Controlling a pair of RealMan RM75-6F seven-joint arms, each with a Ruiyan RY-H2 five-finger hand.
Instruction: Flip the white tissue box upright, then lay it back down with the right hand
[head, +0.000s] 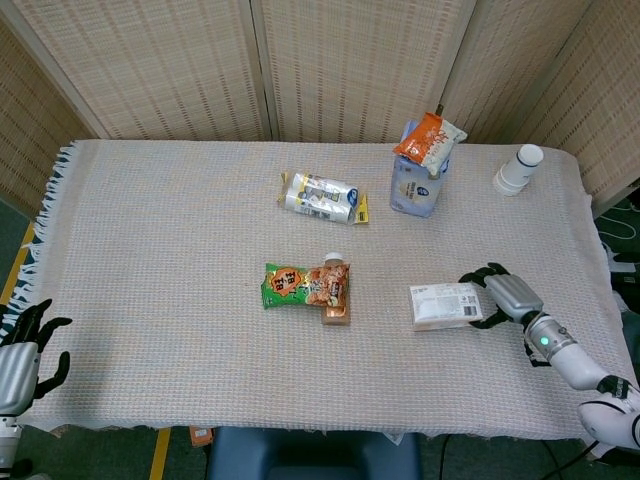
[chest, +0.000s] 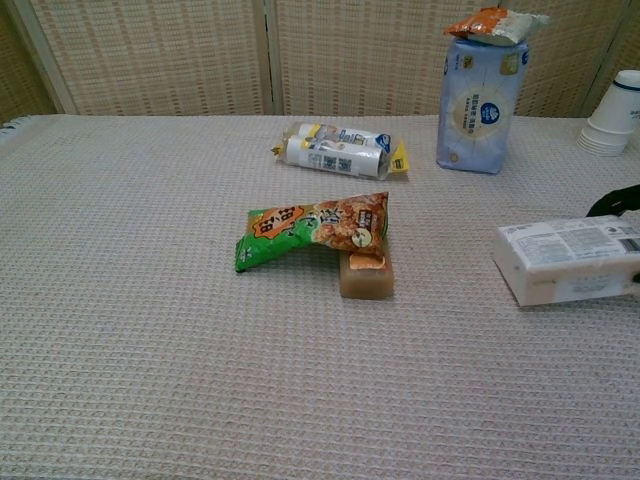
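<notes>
The white tissue box (head: 447, 305) lies flat on the cloth at the right side of the table, also seen at the right edge of the chest view as the tissue box (chest: 568, 259). My right hand (head: 505, 297) grips its right end, black fingers wrapped around the far and near sides. In the chest view only a bit of that right hand (chest: 617, 202) shows behind the box. My left hand (head: 20, 358) hangs off the table's front left corner with fingers apart, holding nothing.
A green and orange snack bag (head: 303, 285) lies on a brown bottle (chest: 365, 274) at the middle. A white and yellow packet (head: 320, 197) sits behind. A blue tissue pack (head: 416, 183) topped with an orange bag (head: 428, 139) and a stack of cups (head: 517, 169) stand at the back right.
</notes>
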